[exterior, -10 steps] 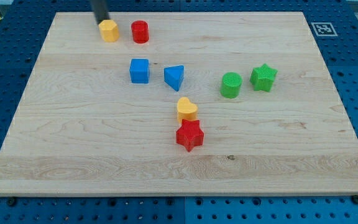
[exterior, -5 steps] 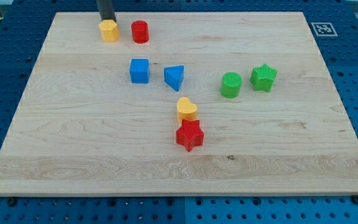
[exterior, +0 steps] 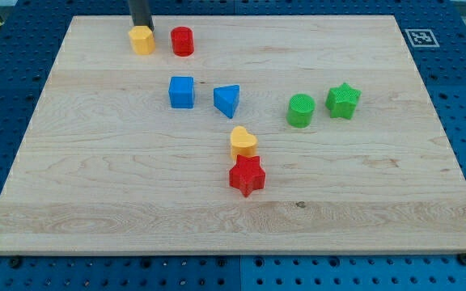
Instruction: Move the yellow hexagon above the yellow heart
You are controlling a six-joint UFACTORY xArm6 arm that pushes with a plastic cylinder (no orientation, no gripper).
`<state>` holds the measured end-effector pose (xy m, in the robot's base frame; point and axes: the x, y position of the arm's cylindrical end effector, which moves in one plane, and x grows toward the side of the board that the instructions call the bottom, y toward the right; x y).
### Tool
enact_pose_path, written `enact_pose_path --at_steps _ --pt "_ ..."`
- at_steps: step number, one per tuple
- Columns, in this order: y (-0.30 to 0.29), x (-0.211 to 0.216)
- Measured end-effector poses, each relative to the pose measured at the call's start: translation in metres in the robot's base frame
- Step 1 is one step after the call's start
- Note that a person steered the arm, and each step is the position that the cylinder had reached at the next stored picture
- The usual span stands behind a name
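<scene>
Dark rod upright, my tip touching the top edge of the yellow hexagon, nothing gripped, yellow heart well apart

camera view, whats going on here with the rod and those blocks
A single arm with a dark rod is working on a wooden board. My tip sits at the top edge of the yellow hexagon, near the view's top left, with a red cylinder beside it. The yellow heart lies mid-board, touching a red star below it. The hexagon is far from the spot above the heart, so the task is not yet done.
</scene>
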<state>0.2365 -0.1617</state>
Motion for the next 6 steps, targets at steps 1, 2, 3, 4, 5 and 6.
enact_pose_path --at_steps 1,2,3,4,5,6 --pt "0.000 0.028" --pt "0.000 0.051" --pt "0.000 0.082" --pt "0.000 0.109" --pt "0.000 0.140" --pt "0.000 0.169"
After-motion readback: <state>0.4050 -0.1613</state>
